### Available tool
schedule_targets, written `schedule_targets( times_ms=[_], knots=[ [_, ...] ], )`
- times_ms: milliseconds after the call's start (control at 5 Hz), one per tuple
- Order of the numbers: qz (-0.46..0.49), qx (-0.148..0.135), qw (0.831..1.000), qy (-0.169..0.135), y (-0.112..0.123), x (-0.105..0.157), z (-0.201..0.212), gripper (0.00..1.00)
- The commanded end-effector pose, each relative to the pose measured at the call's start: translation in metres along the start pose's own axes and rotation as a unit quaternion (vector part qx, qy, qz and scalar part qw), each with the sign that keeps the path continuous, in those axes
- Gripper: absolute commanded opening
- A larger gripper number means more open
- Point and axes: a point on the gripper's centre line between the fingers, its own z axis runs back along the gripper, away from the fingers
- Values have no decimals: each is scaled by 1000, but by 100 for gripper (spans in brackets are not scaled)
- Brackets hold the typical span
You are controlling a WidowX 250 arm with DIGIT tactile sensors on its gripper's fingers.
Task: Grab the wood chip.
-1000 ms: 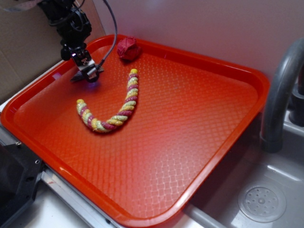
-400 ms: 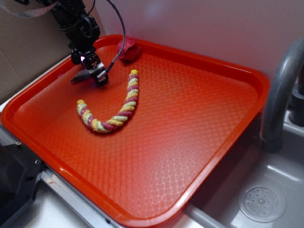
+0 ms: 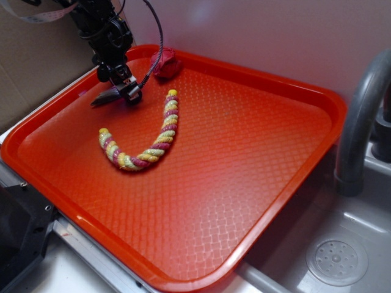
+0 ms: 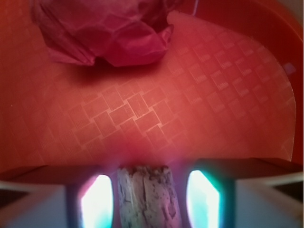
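The wood chip (image 3: 104,98) is a small grey-brown sliver lying flat on the back left of the red tray (image 3: 244,152). Its right end reaches under my gripper (image 3: 129,94), which is down at the tray surface. In the wrist view the chip's rough blunt end (image 4: 145,197) stands between my two fingers (image 4: 97,199), with a thin dark strip on each side of it. The jaws look open around the chip, close to its sides. My gripper (image 4: 145,190) points nearly straight down.
A yellow-and-pink twisted rope (image 3: 149,137) curves just right of and in front of the gripper. The dark red ball (image 3: 166,63) sits at the tray's back rim. A cardboard wall (image 3: 36,67) stands to the left, and a grey faucet (image 3: 360,122) and sink (image 3: 333,259) are on the right.
My gripper has shifted a little to the right along the chip and tilted. The chip has stayed in the same spot on the tray.
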Motion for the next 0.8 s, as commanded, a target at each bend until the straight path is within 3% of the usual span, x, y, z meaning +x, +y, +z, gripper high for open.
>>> schedule_targets(
  times_ms=[0,600],
  knots=[
    [6,1,1000,15,-12,-2,-19,0],
    [14,3,1000,7,-13,-4,-14,0]
  ],
)
